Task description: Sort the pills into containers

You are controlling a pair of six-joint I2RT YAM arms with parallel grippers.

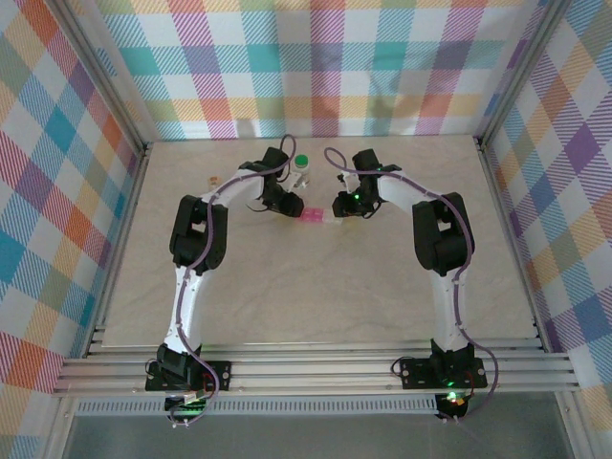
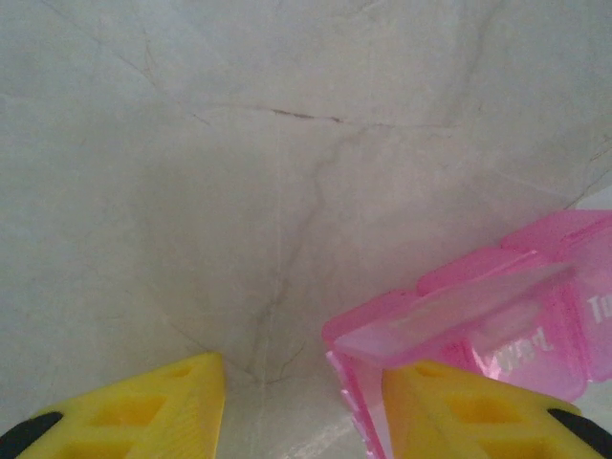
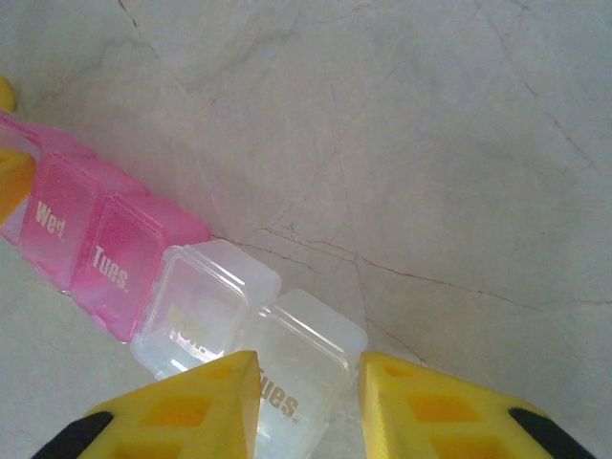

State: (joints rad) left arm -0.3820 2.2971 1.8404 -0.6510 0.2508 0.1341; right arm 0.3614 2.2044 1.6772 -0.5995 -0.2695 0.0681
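We see the left gripper w/ its yellow fingers well apart and nothing held. Bare table fills most of the gap. The end of the flat pink-and-clear plastic pill-box strip sits just beside one finger, perhaps touching, w/ a raised lid flap.

The right gripper is partly open astride the clear end compartment marked Tues.; we can't tell if it pinches or just hovers. The strip lies mid-table btw both grippers, near a small green-capped bottle.

Risk as we judge it: a nudge from either end could slide or twist the light strip, or knock the flap shut.

Whether any compartment holds pills we can't tell, insides too blurry. Yellow bits at the right wrist cam's edge are cut off, prob. the other fingers.
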